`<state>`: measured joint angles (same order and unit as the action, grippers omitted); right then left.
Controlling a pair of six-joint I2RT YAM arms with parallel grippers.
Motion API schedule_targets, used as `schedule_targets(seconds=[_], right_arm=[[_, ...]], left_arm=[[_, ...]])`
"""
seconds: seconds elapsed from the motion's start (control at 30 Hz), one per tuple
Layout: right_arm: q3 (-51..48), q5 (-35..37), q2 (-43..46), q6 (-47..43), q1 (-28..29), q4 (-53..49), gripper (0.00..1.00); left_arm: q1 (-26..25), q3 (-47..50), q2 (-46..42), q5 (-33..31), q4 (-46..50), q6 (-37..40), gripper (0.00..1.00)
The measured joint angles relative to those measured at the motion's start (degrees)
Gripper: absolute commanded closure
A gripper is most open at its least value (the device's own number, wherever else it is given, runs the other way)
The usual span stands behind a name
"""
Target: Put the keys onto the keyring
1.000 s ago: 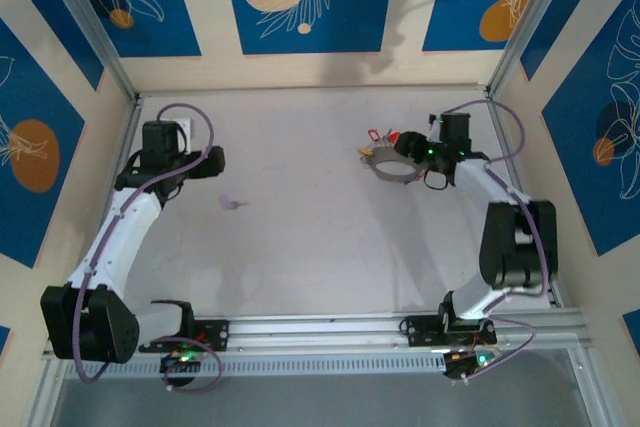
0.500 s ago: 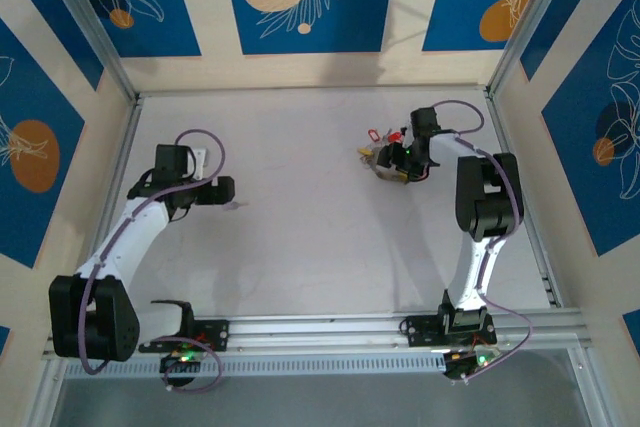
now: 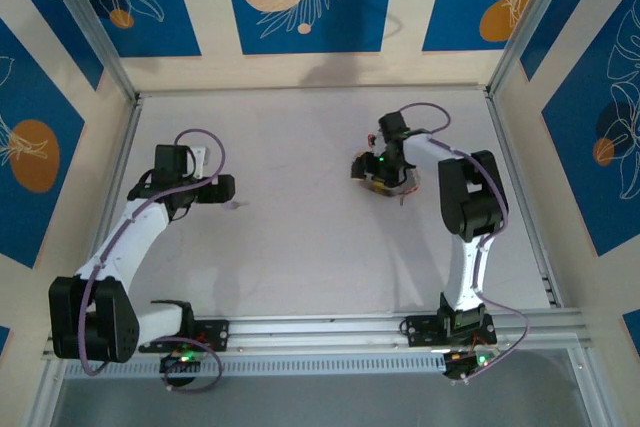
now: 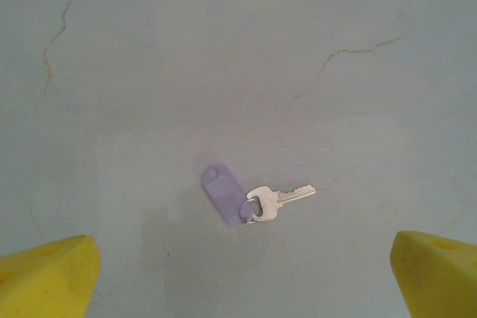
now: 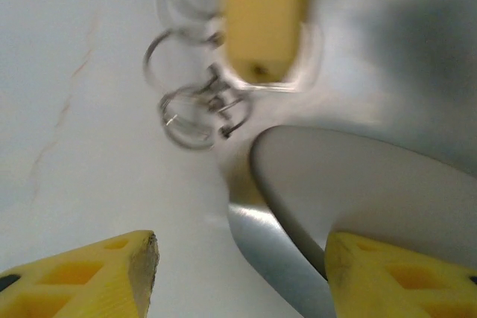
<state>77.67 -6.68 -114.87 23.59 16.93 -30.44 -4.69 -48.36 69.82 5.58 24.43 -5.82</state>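
Top view: the left gripper hangs well above the left half of the table, with a pale purple key lying just beside its tip. The right gripper is well apart from it, on the right half nearer the far wall. Bare tabletop lies between the two arms, so either can travel inward freely. The right arm is folded tightly and closer to the right side wall, so it likely has less room outward. Left wrist view: the left claw is spread wide and holds nothing. The purple key, a flat tag joined to a small silver blade, lies flat on the table ahead of the fingers and between their lines. Because it lies so flat and thin, the pads could close above it or push it away if the claw comes down off centre. Right wrist view, which is blurred: the right claw is only partly open. The curved wall of the keyring runs between its fingers, nearer the right one, and whether a pad touches it cannot be told. Beyond it lie a yellow key tag and small wire rings. If the claw closes on the curved wall unevenly, the ring may tip, skid, or drag the attached pieces.
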Motion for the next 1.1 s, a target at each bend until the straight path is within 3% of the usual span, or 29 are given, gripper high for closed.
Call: schedule_targets(seconds=[0.33, 0.47, 0.77, 0.9, 1.03, 1.1], right_arm=[[9.68, -9.35, -4.85, 1.57, 20.35, -3.72, 0.33], [11.21, -11.52, -2.64, 0.52, 22.93, -3.61, 0.32], [-10.16, -8.98, 18.78, -1.62, 13.79, -0.33, 0.48], [-17.05, -3.39, 22.01, -8.55, 19.08, 0.85, 0.48], [-25.73, -0.13, 27.52, -24.63, 27.06, 5.7, 0.49], [-29.11, 0.57, 30.16, -32.79, 28.41, 8.13, 0.51]], left_arm=[[0.0, 0.0, 0.07, 0.44, -0.07, 0.04, 0.0], [-0.02, 0.0, 0.68, 1.51, -0.48, 0.0, 0.0], [-1.36, 0.17, 1.49, 5.57, -2.08, 0.42, 0.0], [-1.9, 0.17, 3.08, 7.34, -2.27, 0.42, 0.0], [-2.36, 0.22, 3.65, 7.52, -2.34, 0.39, 0.0], [-2.36, 0.22, 3.65, 7.52, -2.36, 0.39, 0.0]])
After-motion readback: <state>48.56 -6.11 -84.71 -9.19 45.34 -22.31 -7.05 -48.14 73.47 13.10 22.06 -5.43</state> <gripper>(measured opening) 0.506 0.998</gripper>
